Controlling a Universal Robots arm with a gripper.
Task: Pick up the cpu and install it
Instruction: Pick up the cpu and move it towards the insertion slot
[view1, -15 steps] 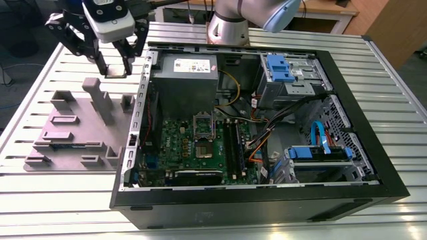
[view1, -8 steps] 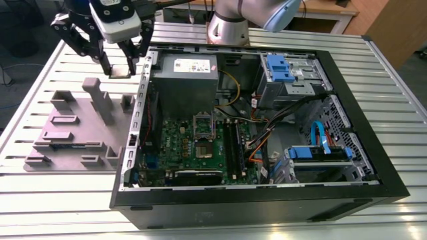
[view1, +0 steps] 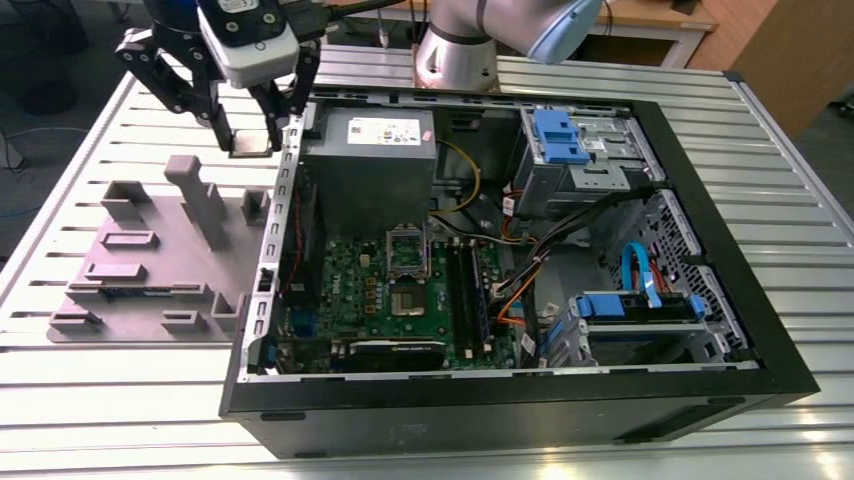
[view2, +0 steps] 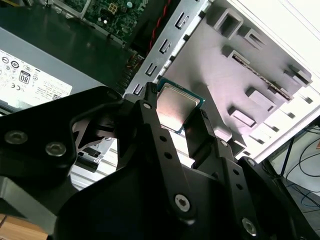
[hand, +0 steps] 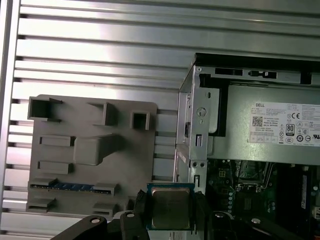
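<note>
Spotted a ribbed aluminium bench (view1: 107, 400) built of long slats, laid side by side from edge to edge. Caught bright light bouncing off the slats nearest the camera in the exterior view, washed almost white down there, duller grey further back. Saw dark floor (view1: 54, 60) past the bench's far corner on the exterior view's left, plus a thin blue cable (view1: 10, 208) trailing along that side. Noticed a pale wood desk (view1: 654, 20) on a white frame behind the bench, and a brown wooden panel (view1: 781, 50) further to the exterior view's right. Also glimpsed greyish floor and a few loose cables (view2: 303, 167) beyond the bench edge in the second wrist view.
</note>
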